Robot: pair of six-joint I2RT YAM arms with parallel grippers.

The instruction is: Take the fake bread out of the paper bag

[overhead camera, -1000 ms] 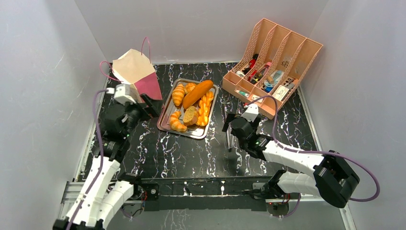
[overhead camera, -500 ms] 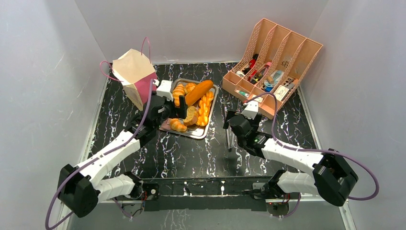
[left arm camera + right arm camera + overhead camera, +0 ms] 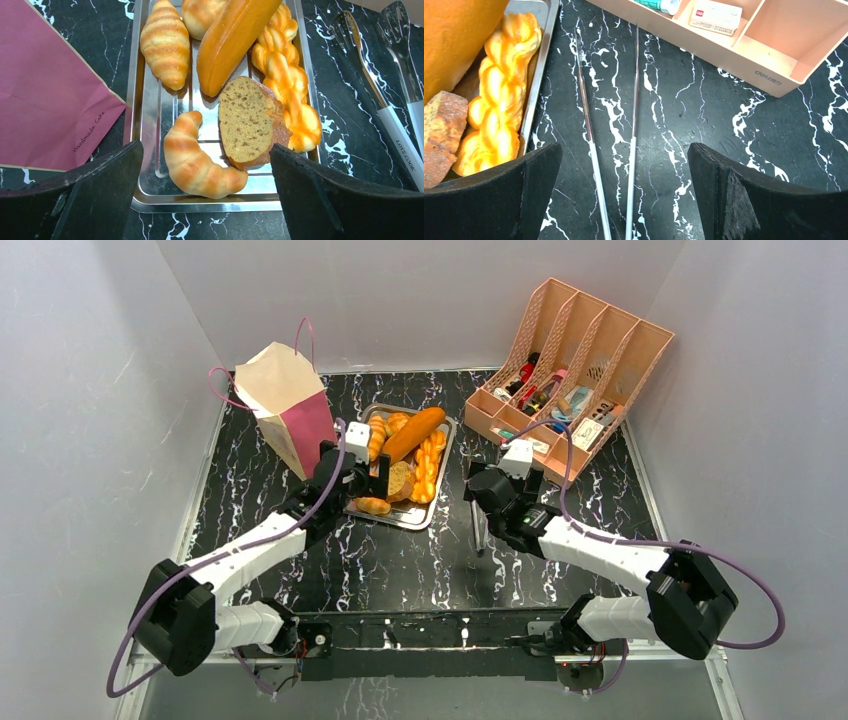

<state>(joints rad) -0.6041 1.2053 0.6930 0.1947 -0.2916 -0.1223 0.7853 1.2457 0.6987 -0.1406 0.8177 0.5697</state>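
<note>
Left wrist view: the left claw (image 3: 206, 151) hangs spread wide over the fake bread (image 3: 227, 47) — lying on a steel tray (image 3: 150, 120) (paper bag (image 3: 45, 100) just beside); right claw (image 3: 624, 152) likewise spread, above tongs (image 3: 634, 100).

Tongs (image 3: 400, 142) lie between tray (image 3: 150, 150) and rack (image 3: 749, 62).

— From where is the top view taken?
— From high above and behind the near edge, tilted down and forward; the whole table (image 3: 400, 560) is covered from afar.
— And the wrist views?
— The left is aimed steeply down, close over the tray (image 3: 150, 130). The right is held close over the tongs (image 3: 633, 135). The tongs and the braided loaf (image 3: 499, 100) are shared by both.
</note>
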